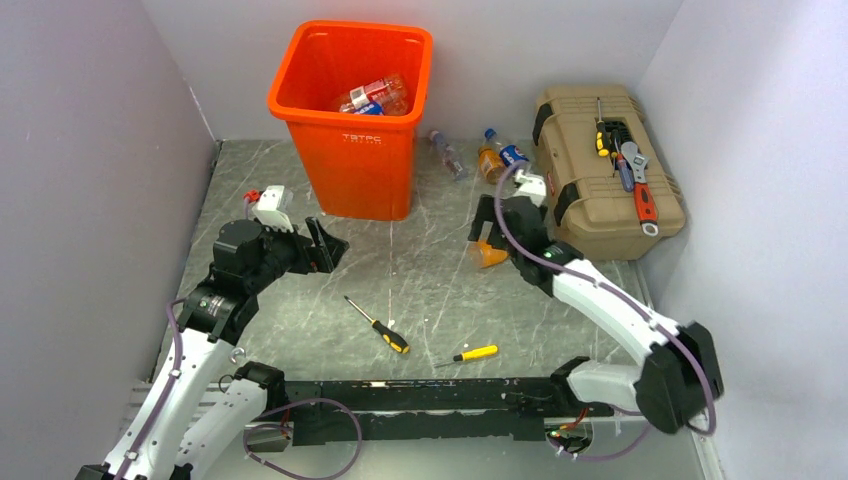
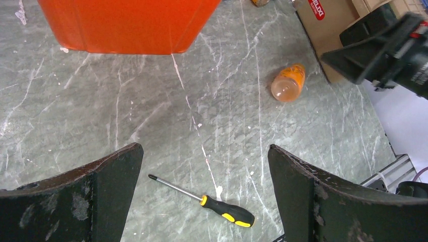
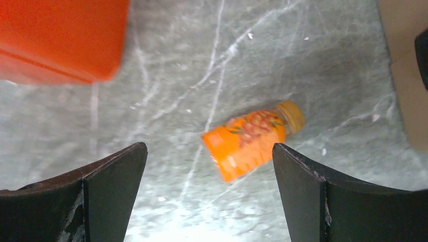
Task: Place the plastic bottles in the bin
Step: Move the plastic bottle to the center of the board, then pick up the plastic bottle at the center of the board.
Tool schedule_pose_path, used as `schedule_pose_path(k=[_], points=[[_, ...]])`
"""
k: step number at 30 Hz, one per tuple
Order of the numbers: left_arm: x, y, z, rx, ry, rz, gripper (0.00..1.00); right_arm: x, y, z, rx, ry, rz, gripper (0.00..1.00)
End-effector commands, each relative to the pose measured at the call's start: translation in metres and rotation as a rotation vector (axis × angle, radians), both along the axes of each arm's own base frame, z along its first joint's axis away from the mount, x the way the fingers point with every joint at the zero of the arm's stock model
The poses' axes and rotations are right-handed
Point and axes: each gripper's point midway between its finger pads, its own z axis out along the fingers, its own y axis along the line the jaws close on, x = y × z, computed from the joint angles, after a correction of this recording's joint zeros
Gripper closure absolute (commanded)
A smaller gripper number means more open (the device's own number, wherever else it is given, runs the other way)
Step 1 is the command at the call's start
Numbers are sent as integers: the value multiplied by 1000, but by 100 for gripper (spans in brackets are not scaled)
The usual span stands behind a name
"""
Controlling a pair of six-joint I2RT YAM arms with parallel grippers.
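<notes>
While the right hand hangs, fingers apart, over the marbled grey desk, we see beneath it a smooth orange bottle lying sideways toward the right edge. The left hand gapes too. Crumpled clear bottles lie inside the square, thick-rimmed orange bin at the far edge.

A bottle lies on the table under the right claw, between its 2 fingers, cap toward the toolbox on that claw's right. The bin stands ahead and left of it, holding several bottles. More bottles lie beyond the claw, between bin and toolbox. An adjustable wrench rests on the toolbox lid. The left claw hangs before the bin. 1 screwdriver lies beneath that claw, and a 2nd screwdriver lies farther right.
</notes>
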Motion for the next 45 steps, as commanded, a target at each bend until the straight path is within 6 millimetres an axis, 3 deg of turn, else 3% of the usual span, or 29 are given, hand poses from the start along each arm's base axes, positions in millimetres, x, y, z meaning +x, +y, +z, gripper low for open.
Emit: schedule_pose_path(k=[1, 4, 8, 13, 19, 24, 31, 36, 45], points=[[2, 0, 10, -14, -44, 5, 1, -20, -8, -8, 303, 36, -148, 0], [3, -1, 7, -13, -35, 3, 1, -22, -14, -18, 506, 78, -289, 0], [5, -4, 3, -14, -11, -7, 1, -20, -19, -27, 608, 121, -453, 0], [3, -3, 5, -17, -24, -3, 1, -21, -29, -47, 606, 156, -575, 0], [1, -3, 8, -20, -32, -7, 1, -23, -43, -71, 484, 202, -635, 0], [0, -5, 10, -28, -40, -15, 1, -25, -52, -88, 417, 235, -624, 0], [-1, -5, 11, -29, -43, -16, 1, -17, -44, -106, 398, 276, -597, 1], [-1, -5, 11, -26, -43, -17, 1, -19, -40, -124, 349, 323, -536, 7], [-1, -8, 10, -28, -39, -36, 1, -25, -53, -108, 206, 238, -359, 17]])
